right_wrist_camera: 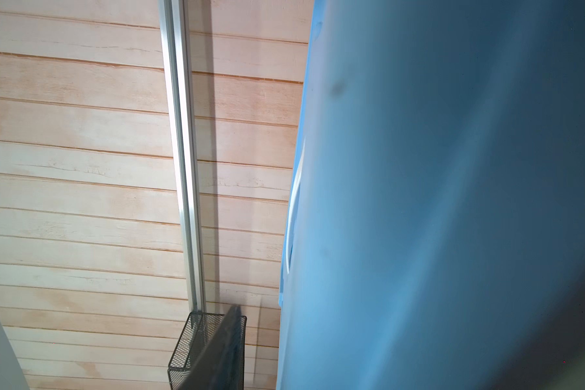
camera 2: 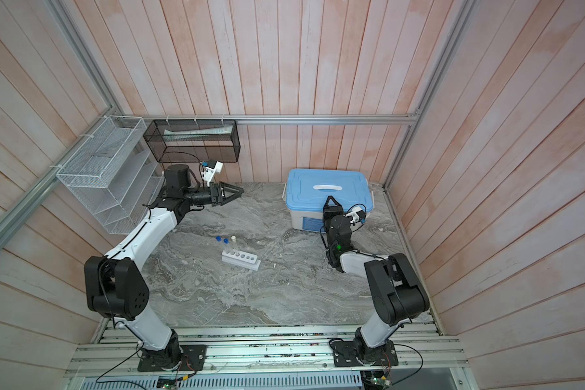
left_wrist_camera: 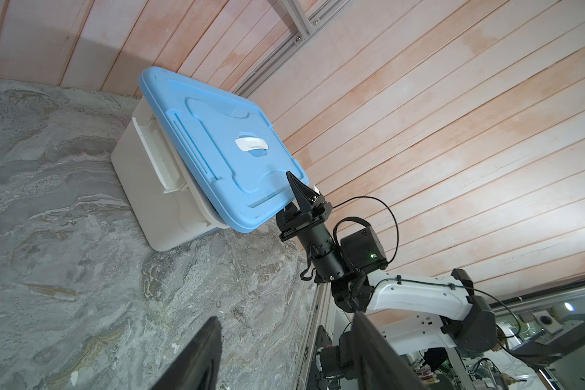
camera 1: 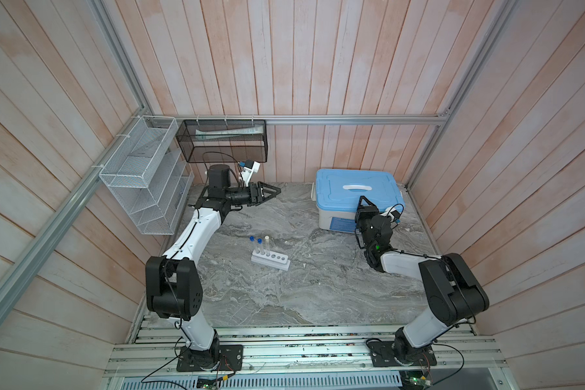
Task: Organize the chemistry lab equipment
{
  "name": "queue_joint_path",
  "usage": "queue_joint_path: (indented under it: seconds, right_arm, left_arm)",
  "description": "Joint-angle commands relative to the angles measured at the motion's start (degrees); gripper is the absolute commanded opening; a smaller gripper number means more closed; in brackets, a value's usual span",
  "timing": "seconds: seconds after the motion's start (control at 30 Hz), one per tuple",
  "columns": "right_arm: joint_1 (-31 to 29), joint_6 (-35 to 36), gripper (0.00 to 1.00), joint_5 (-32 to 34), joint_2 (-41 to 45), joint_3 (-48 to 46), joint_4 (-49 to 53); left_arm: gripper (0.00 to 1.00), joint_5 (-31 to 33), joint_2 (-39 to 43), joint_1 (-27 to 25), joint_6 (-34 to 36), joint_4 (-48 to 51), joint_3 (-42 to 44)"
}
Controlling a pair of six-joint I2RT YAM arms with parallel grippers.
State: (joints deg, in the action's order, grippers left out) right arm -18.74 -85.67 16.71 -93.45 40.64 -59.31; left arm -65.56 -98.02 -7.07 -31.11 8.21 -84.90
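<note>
A white six-hole rack (camera 1: 271, 262) (camera 2: 242, 260) stands mid-table in both top views. At its left end three clear test tubes stand upright: two blue-capped ones (camera 1: 251, 238) (camera 1: 259, 241) and a white-capped one (camera 1: 267, 238). My left gripper (camera 1: 279, 190) (left_wrist_camera: 286, 317) hovers open and empty over the back left of the table. My right gripper (camera 1: 363, 200) straddles the front right edge of the bin's blue lid (left_wrist_camera: 217, 135). One finger (left_wrist_camera: 299, 190) lies over the lid and the other is hidden beneath it. The right wrist view shows a gap between the finger (right_wrist_camera: 223, 337) and the lid (right_wrist_camera: 419, 202).
The white bin (camera 1: 335, 223) stands at the back right, close to the right wall. A white wire basket (camera 1: 142, 175) hangs on the left wall. A black mesh basket (camera 1: 222, 141) on the back wall holds a flat packet. Aluminium rails run along the table's front edge.
</note>
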Motion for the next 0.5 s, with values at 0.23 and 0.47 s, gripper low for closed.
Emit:
queue_joint_path:
  seconds: [0.23, 0.47]
  right_arm:
    - [-0.56, 0.58, 0.55, 1.73, 3.74, -1.71, 2.51]
    - [-1.11, -0.24, 0.59, 0.48, 2.44, -0.4, 3.3]
  left_arm:
    - [0.63, -0.34, 1.51, 0.21, 0.62, -0.62, 1.16]
    - [0.62, -0.31, 1.78, 0.22, 0.74, -0.56, 1.67]
